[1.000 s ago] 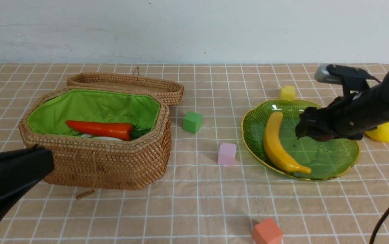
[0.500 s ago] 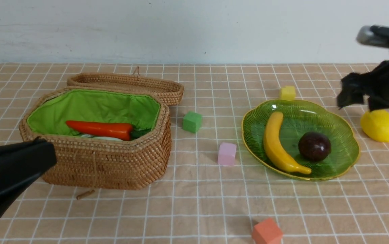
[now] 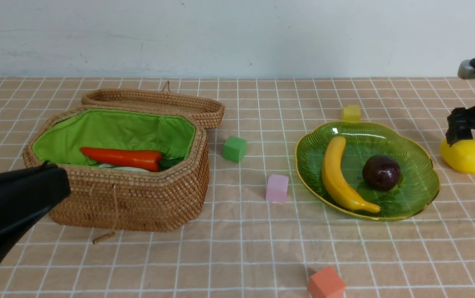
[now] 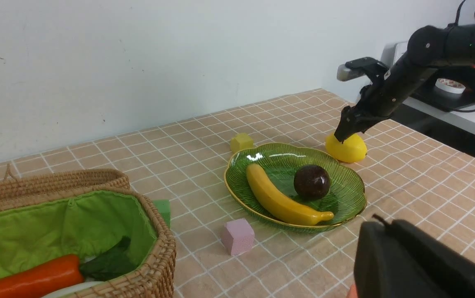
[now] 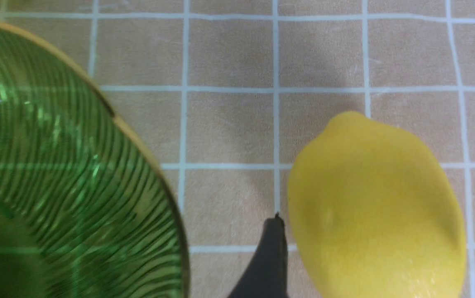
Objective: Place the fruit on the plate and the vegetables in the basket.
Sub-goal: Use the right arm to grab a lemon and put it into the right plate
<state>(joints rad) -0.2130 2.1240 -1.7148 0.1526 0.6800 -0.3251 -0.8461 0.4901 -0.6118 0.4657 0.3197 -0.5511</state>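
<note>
Basket (image 3: 117, 194), green-lined and open, sits at the 9 o'clock side of the checked cloth (image 3: 237, 248). Plate (image 3: 415, 161) sits toward 3 o'clock. At the basket's 7 o'clock the left gripper (image 3: 51, 188) is a dark shape; I cannot tell how its jaws stand. The carrot (image 3: 121, 158) lies inside the basket. The banana (image 3: 339, 178) lies on the plate's 9 o'clock half. The lemon (image 3: 465, 156) rests on the cloth at the plate's 3 o'clock, off it, with the right gripper (image 3: 471, 136) spread wide astride it. The maroon fruit (image 3: 381, 172) sits mid-plate.
</note>
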